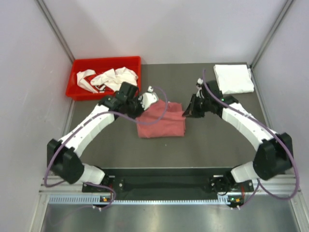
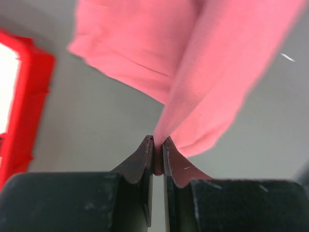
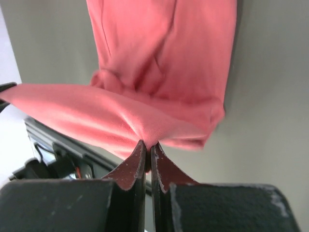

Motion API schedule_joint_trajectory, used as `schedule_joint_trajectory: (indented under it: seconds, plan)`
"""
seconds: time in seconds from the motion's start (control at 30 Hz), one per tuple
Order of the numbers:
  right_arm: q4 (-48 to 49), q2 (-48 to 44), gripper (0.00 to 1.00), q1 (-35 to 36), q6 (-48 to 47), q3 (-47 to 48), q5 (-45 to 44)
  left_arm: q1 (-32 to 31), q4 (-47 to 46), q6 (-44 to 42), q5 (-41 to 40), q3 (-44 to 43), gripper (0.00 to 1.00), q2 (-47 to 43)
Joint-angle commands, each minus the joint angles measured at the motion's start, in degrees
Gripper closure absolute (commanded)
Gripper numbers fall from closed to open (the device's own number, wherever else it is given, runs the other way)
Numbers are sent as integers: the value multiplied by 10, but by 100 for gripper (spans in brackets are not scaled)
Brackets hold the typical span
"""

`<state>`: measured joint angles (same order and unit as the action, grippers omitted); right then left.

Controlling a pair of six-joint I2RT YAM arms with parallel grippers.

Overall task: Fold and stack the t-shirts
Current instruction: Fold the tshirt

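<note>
One dusty pink-red cotton t-shirt (image 1: 161,124) sits in the middle of the top view, gathered into a rough rectangle on the dark grey tabletop (image 1: 207,145), soft and creased, with layers doubled over each other. Two tools are on it. The left tool (image 2: 158,141) is clenched on a pinch of pink cloth at the shirt's upper left, and the fabric fans away from the tips in its wrist view. The right tool (image 3: 147,144) is clamped tight on a fold at the shirt's upper right corner, with cloth bunched in smooth ridges just past the tips. One neatly folded white t-shirt (image 1: 234,79) lies flat in the upper right of the frame, well apart from the pink one. One rigid red plastic bin (image 1: 106,60) sits in the upper left, holding crumpled white t-shirts (image 1: 113,77) in a tangled heap; how many, I cannot tell.
</note>
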<state>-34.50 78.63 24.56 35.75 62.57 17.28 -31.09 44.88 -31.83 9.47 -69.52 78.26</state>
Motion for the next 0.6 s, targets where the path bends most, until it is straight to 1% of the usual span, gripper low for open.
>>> schedule_joint_trajectory:
  seconds: [0.0,0.03,0.07,0.13,0.17,0.23,0.47,0.57]
  plan:
    - [37,59,100,-45,-38,50,6,52,-23,-8,-22,-55,100,60]
    - [61,90,100,-48,-35,56,18,57,-28,-8,-23,-64,100,77]
    - [65,106,100,-52,-32,63,23,62,-29,-9,-21,-81,100,107]
    - [74,146,100,-57,-33,84,23,72,-34,-7,-24,-102,100,137]
    - [79,157,100,-60,-31,88,25,74,-40,-5,-25,-106,100,160]
    - [95,177,100,-69,-24,94,26,80,-53,-3,-32,-115,100,181]
    - [172,204,100,-82,28,82,14,94,-137,28,-81,-134,100,257]
    - [189,224,100,-89,38,83,7,94,-160,38,-80,-135,100,275]
